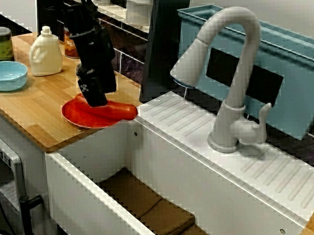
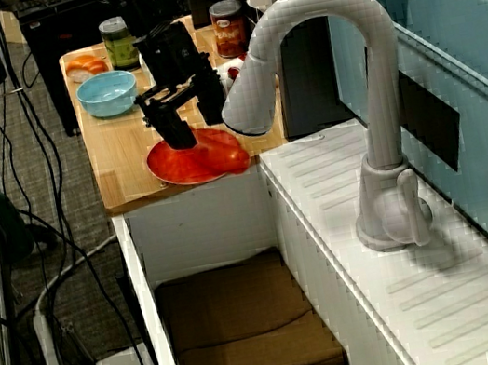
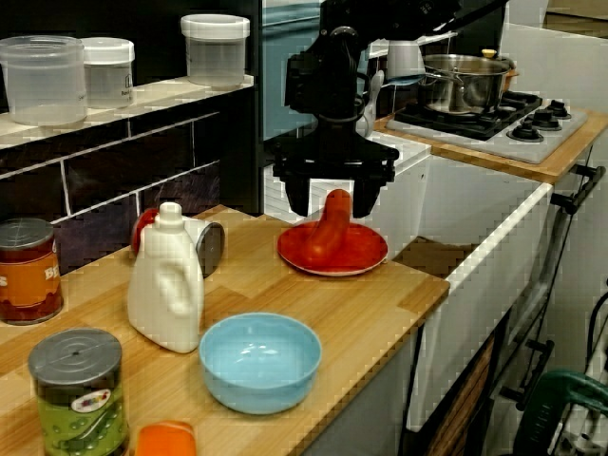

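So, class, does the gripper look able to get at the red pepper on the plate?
Probably yes: the open gripper hangs right over the red pepper, jaws astride it, with nothing in between.

Wooden counter, white sink, grey faucet.

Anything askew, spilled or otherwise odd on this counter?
Nothing looks spilled or broken. The red pepper lies on the red plate with one end overhanging the rim toward the sink, under the open gripper. Behind the white bottle, a can seems to lie on its side.
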Available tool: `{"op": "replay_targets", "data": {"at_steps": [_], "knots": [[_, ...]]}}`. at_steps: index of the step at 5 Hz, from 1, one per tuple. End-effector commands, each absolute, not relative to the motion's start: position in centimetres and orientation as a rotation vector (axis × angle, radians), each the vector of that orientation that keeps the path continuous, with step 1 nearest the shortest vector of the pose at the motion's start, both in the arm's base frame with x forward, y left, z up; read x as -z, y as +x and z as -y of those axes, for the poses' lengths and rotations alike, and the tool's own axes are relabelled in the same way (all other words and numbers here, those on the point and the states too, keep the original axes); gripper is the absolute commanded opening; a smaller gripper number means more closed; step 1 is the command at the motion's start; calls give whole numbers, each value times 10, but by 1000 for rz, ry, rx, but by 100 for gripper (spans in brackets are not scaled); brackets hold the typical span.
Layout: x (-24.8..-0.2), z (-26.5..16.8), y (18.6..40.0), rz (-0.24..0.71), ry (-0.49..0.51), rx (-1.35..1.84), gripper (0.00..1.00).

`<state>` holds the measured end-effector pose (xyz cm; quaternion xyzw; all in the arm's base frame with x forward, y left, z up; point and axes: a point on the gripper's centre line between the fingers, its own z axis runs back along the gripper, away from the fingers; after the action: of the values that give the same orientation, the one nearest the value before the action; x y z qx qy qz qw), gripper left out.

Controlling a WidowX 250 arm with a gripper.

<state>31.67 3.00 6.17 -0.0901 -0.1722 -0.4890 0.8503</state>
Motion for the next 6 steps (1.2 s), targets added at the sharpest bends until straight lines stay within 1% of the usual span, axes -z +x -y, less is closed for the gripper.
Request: {"op": "replay_targets", "data": {"at_steps": [1,2,4,5,6], "knots": [[-90,-56,322,423,-219,920,100],[-99,-66,322,459,-230,835,100],[-89,-82,315,570,-195,470,100],[-87,-88,311,618,-169,348,100],[-89,-93,314,630,-158,269,100]]}}
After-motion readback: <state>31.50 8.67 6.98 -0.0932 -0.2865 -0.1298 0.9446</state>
